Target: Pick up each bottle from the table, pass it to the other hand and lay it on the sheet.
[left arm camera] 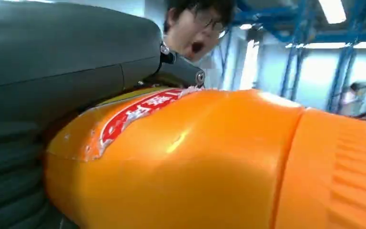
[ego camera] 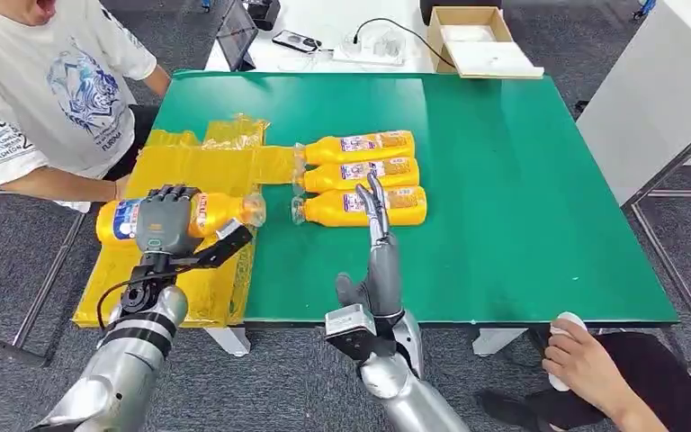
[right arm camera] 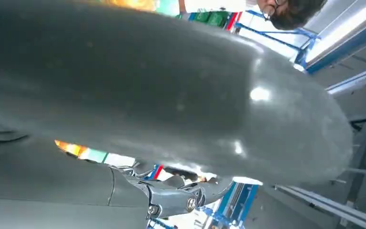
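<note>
The left hand (ego camera: 166,222) is gripping one orange bottle (ego camera: 205,212) around its labelled middle, holding it on its side over the yellow sheet (ego camera: 200,171) at about 9 o'clock of the green surface (ego camera: 504,180), cap pointing toward the centre. The right hand (ego camera: 380,247) is reaching in from 6 o'clock with fingers stretched straight and holding nothing, fingertips lying over the nearest bottle (ego camera: 407,205) of the row. Four bottles are showing in all: one held, three lying side by side near the centre, the middle bottle (ego camera: 360,173) and the far bottle (ego camera: 360,146) touching neighbours, caps pointing toward 9 o'clock. At 12 o'clock, an open cardboard box (ego camera: 481,40) is sitting on a white table beyond, holding white sheets. One person (ego camera: 45,90) is sitting at 10 o'clock; another person's hand (ego camera: 580,355) is resting at 5 o'clock.
</note>
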